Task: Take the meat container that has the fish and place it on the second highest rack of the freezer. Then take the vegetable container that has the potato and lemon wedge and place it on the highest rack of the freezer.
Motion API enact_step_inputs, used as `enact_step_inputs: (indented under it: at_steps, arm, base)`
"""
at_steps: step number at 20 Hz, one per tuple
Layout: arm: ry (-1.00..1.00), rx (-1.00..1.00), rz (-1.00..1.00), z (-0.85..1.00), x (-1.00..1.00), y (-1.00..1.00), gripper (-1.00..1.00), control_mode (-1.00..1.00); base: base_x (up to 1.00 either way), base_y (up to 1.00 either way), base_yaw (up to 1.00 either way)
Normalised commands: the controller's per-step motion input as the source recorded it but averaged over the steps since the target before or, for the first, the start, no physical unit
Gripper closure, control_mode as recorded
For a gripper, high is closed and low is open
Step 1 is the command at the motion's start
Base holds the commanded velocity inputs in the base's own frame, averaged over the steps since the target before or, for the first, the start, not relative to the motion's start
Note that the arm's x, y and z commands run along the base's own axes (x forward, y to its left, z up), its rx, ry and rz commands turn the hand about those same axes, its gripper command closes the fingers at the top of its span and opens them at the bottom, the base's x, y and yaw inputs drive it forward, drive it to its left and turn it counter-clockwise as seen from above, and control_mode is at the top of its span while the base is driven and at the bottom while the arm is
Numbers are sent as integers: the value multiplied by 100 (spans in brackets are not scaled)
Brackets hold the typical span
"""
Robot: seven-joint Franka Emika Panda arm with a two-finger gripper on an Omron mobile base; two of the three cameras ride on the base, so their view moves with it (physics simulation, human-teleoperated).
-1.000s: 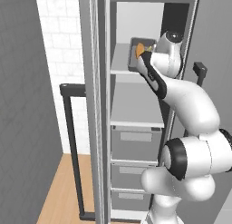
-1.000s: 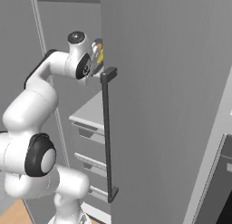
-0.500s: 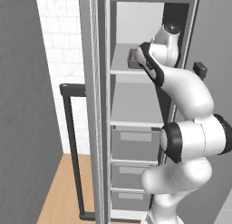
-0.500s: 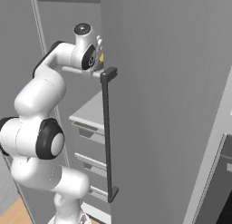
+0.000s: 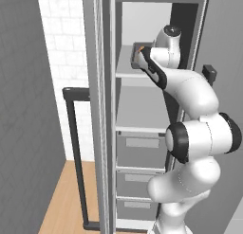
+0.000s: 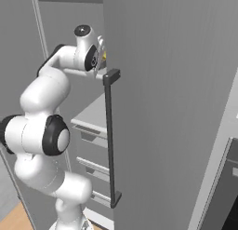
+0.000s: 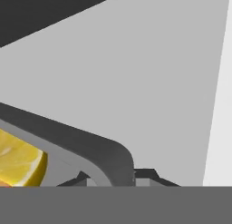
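In the left base view my gripper [image 5: 142, 62] reaches into the open freezer and holds the dark grey vegetable container [image 5: 138, 57] at the level of the highest rack [image 5: 127, 73]. The hand view has the container's rounded rim [image 7: 90, 146] running between my fingertips [image 7: 146, 174], with the yellow lemon wedge [image 7: 18, 159] inside it. The rack's pale surface [image 7: 136, 82] lies beyond. From the right, the gripper [image 6: 99, 57] sits by the door edge. The second highest rack [image 5: 137, 117] lies below. The meat container is out of view, and the potato shows only in part.
The freezer door [image 6: 176, 108] stands open on the right, its long dark handle [image 6: 110, 136] close to my hand. Grey drawers [image 5: 140, 150] fill the freezer's lower part. A second dark handle [image 5: 76, 152] stands at the left, above the wooden floor [image 5: 66, 200].
My arm has swung up and straightened, pushing the hand and the vegetable container farther in over the top rack.
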Motion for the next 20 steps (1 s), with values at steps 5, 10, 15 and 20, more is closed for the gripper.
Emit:
enact_step_inputs:
  at_steps: [5, 10, 15, 20]
  arm:
    - [-4, 0, 0, 6, -40, 14, 100, -100]
    - [0, 0, 0, 6, -12, 0, 100, -100]
    - [12, 0, 0, -3, 33, -14, 100, -100]
    - [16, 0, 0, -12, 65, -7, 100, -100]
  base:
    - [0, 0, 0]
    - [0, 0, 0]
    - [0, 0, 0]
    - [0, 0, 0]
